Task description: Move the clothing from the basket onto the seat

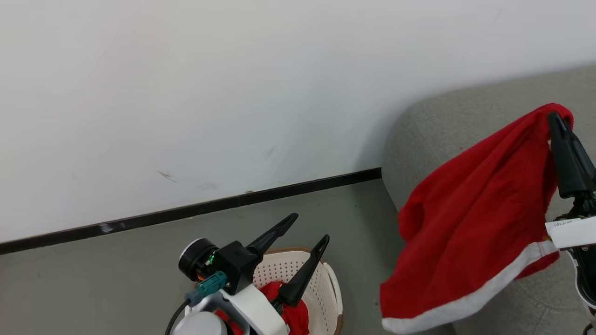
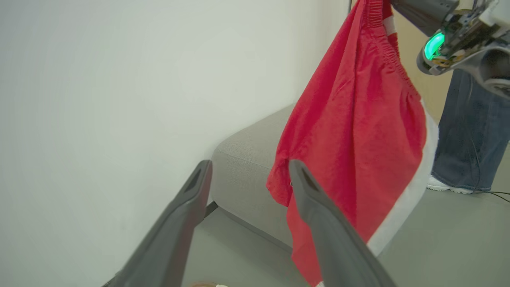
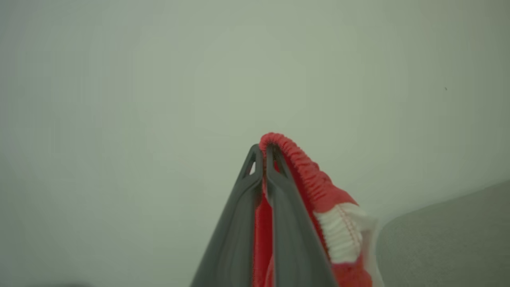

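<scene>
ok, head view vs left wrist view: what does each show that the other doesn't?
Head: the basket's perforated inside, with red clothing in it.
Left wrist: a person's jeans legs and a white shoe on the floor.
Both: the open left gripper, the red garment hanging from the shut right gripper, not yet on the grey seat, and the white wall.

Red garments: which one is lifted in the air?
The garment pinched by the shut right end effector, hanging near the seat; the other garment lies in the basket.
</scene>
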